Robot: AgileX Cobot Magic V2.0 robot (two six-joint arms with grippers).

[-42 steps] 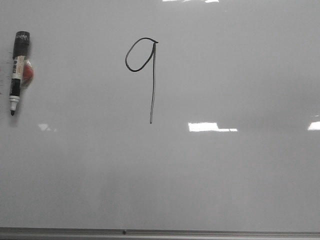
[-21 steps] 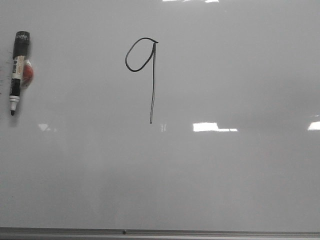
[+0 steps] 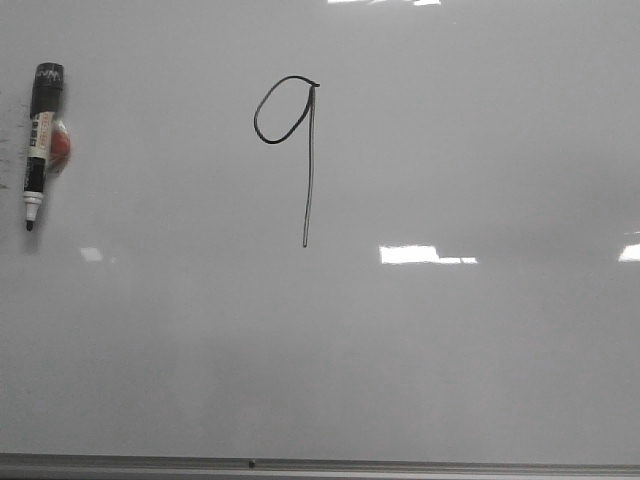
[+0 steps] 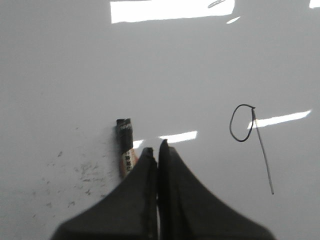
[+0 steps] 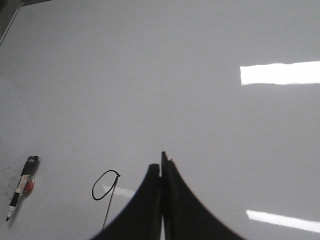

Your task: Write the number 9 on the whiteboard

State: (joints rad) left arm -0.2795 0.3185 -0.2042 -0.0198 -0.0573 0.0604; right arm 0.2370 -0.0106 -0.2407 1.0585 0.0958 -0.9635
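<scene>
The number 9 [image 3: 305, 150] is drawn in thin black line on the whiteboard [image 3: 450, 350], an oval loop joined to a long straight stem. It also shows in the left wrist view [image 4: 252, 140] and the right wrist view [image 5: 106, 192]. A black-capped marker pen [image 3: 40, 140] lies on the board at the far left, tip down; it shows in the left wrist view [image 4: 125, 140] and the right wrist view [image 5: 22, 192]. My left gripper [image 4: 156, 147] is shut and empty, just beside the marker. My right gripper [image 5: 161, 162] is shut and empty, right of the 9. No gripper shows in the front view.
A grey metal rail [image 3: 320, 466] runs along the whiteboard's bottom edge. Faint black smudges [image 4: 75, 175] mark the board beside the marker. A small red-orange thing [image 3: 60, 150] sits against the marker's body. Bright light reflections [image 3: 425, 254] lie on the board.
The whole front view has shifted a few pixels to the right. The 9 and the marker stand as before on the board.
</scene>
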